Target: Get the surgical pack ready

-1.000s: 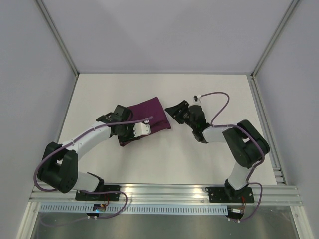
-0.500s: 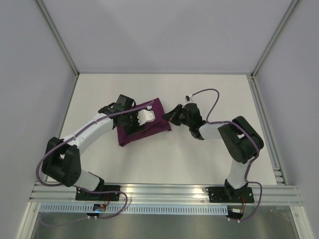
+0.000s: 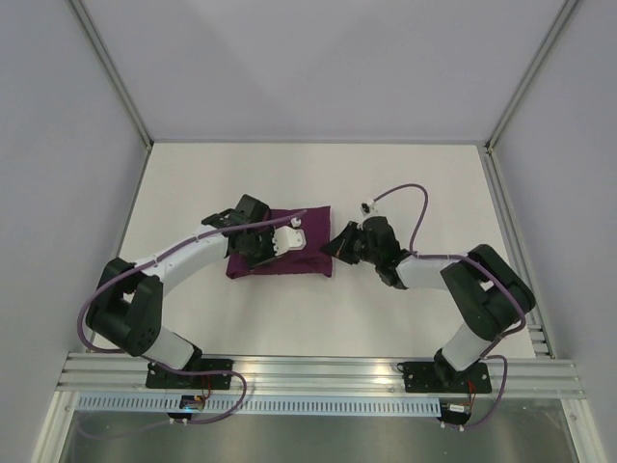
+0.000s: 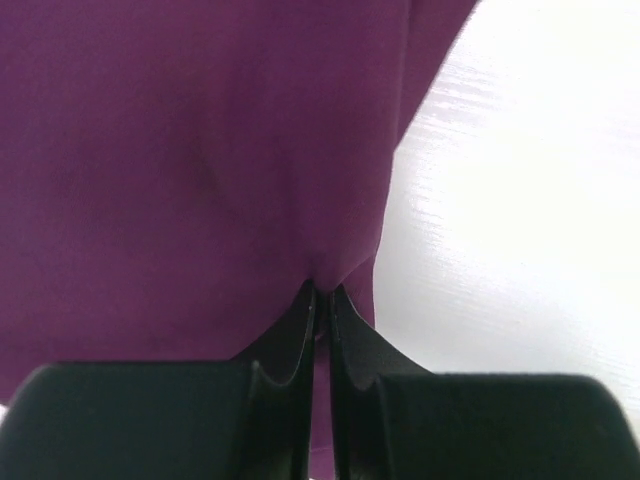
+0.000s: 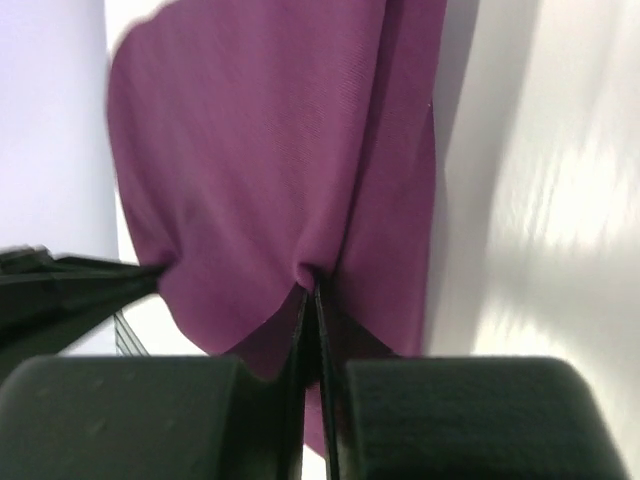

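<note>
Since a second ago the purple cloth [image 3: 301, 264] has turned from a slanted position to lie straight along the table [image 3: 405, 178], in the middle, a little to the left. I judge the spreading step is in progress; tray and tools are not visible. The left gripper [image 4: 322, 300] and right gripper [image 5: 312, 292] each have the jaws pressed together on a pinched fold at opposite cloth edges

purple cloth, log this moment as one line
left end effector: shut on purple cloth | right end effector: shut on purple cloth | phase: two-arm cloth handling
</note>
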Controlling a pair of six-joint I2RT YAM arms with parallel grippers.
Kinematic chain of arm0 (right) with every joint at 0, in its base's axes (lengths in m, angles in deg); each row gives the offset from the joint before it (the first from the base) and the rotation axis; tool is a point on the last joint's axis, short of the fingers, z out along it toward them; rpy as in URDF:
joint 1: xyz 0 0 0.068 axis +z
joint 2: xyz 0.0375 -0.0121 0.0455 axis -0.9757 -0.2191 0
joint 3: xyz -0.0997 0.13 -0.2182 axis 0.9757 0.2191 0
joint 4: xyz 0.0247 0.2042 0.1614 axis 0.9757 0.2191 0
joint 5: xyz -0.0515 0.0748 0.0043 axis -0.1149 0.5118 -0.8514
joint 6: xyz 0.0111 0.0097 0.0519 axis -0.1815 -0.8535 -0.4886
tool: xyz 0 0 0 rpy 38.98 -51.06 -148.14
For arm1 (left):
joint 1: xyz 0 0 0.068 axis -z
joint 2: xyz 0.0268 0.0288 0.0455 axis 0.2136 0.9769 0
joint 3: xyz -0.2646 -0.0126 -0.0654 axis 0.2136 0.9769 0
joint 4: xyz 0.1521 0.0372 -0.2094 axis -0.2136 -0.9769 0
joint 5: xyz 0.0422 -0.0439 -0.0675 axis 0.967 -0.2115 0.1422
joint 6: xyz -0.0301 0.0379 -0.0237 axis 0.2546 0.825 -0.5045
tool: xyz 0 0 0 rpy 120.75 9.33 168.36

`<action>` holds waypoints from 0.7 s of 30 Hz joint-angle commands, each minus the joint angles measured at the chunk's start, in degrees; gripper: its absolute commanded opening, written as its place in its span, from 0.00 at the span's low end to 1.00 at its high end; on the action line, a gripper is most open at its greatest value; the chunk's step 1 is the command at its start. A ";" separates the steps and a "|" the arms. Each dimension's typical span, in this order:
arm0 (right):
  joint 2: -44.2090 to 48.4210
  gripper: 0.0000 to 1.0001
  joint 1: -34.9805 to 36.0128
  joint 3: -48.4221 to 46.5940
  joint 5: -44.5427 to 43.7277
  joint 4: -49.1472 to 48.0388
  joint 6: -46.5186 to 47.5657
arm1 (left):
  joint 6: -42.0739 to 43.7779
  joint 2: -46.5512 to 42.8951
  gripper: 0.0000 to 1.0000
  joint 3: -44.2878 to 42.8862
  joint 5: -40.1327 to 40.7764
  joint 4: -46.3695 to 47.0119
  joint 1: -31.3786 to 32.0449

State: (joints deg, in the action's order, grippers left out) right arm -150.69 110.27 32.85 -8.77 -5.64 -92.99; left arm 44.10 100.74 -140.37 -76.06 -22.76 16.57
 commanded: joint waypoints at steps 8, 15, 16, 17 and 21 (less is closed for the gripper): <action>4.33 0.28 1.17 6.58 0.60 7.06 6.02 | 1.01 -0.43 0.37 0.80 2.04 -5.08 0.19; 13.82 0.47 1.09 3.33 -1.06 18.93 11.65 | -1.36 -4.56 0.61 -5.97 -2.45 -7.29 3.78; 14.53 0.48 1.09 3.41 -0.98 19.63 11.66 | -2.24 -4.04 0.61 -7.37 -2.02 -6.16 4.66; 15.23 0.49 1.00 3.76 -0.72 20.34 11.57 | -3.03 -3.60 0.62 -7.99 -1.40 -5.28 5.80; 18.84 0.51 1.09 9.02 2.53 17.71 10.08 | -4.01 -1.05 0.62 -9.23 2.46 -1.06 11.33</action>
State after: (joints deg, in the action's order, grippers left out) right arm -134.82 111.30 38.62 -8.18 10.89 -84.01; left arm 41.89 98.82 -147.63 -75.26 -26.86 24.81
